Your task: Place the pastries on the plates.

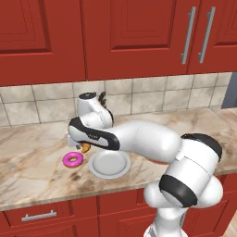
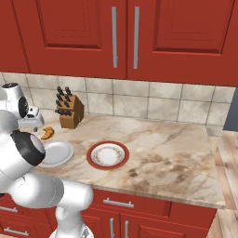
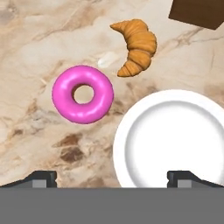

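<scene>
Hand view: glossy pink ring donut (image 3: 82,94), unbroken.

Home kitchen: red cabinets (image 2: 125,37) with metal handles above, beige tile backsplash (image 2: 153,104), marble-look bench (image 2: 172,153) over red drawers (image 2: 118,204), knife block (image 2: 69,111), plates (image 2: 108,155) and pastries (image 3: 83,94).

You had the pink-frosted donut (image 3: 82,94) lying flat on the tabletop, the golden croissant (image 3: 136,47) just beside it, both off the plain grey plate (image 3: 173,136) nearby. The red-rimmed plate (image 2: 108,155) sat beside the grey one, bare.
</scene>
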{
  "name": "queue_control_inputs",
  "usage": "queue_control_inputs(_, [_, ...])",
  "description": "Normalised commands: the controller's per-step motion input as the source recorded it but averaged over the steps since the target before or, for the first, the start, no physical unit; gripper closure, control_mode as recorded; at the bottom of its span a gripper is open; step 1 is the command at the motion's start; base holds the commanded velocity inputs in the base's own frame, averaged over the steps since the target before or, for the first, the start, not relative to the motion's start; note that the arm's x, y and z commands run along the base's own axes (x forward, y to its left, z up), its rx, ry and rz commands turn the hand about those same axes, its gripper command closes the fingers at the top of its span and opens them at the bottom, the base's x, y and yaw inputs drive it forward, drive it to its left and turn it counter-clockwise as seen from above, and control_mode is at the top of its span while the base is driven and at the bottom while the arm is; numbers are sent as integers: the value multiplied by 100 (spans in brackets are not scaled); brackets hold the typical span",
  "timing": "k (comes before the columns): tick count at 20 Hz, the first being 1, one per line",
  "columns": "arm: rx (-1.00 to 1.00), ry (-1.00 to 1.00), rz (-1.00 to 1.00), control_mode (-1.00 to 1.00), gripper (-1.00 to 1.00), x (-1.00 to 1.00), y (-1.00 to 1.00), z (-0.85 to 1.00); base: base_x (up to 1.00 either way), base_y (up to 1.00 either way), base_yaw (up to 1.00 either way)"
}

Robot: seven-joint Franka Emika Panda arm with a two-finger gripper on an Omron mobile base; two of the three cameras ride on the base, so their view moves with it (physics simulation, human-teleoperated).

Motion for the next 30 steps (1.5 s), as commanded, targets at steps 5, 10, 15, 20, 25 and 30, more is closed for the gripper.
queue_control_inputs(5, [6, 4, 7, -100, -100, 15, 11, -22, 0, 0, 0])
queue_control_inputs(10, [1, 2, 3, -100, -100, 28, 5, -29, 0, 0, 0])
queue_control_inputs(15, [0, 1, 1, -100, -100, 29, 6, -27, 0, 0, 0])
queue_control_inputs(20, [0, 3, 1, -100, -100, 21, 16, -18, 0, 0, 0])
queue_control_inputs(25, [0, 1, 1, -100, -100, 15, 17, -30, 0, 0, 0])
queue_control_inputs(30, [0, 0, 0, -100, -100, 18, 7, -27, 0, 0, 0])
